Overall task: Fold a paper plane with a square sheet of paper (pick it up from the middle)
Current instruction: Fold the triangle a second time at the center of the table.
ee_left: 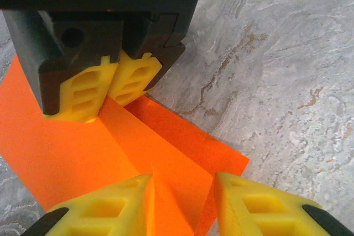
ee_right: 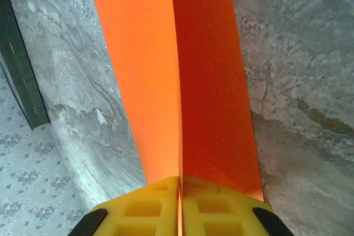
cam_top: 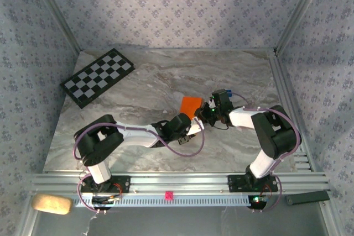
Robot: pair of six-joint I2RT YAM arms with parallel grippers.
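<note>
The square sheet of paper (cam_top: 190,103) is bright orange and lies mid-table, pinched up into a raised centre ridge. My right gripper (cam_top: 206,111) is shut on one end of that ridge; in the right wrist view its yellow fingertips (ee_right: 181,192) meet on the crease while the paper (ee_right: 177,81) runs away in two slopes. My left gripper (cam_top: 196,125) is at the sheet's near edge. In the left wrist view it (ee_left: 182,203) stands open astride the ridge of paper (ee_left: 66,147), facing the right gripper's fingers (ee_left: 105,89).
A black-and-white checkerboard (cam_top: 97,77) lies at the back left. The aluminium rail (cam_top: 182,183) runs along the near edge, with a tan pad (cam_top: 51,203) at its left and a dark bar (cam_top: 308,197) at its right. Patterned walls enclose the marbled table (cam_top: 149,81).
</note>
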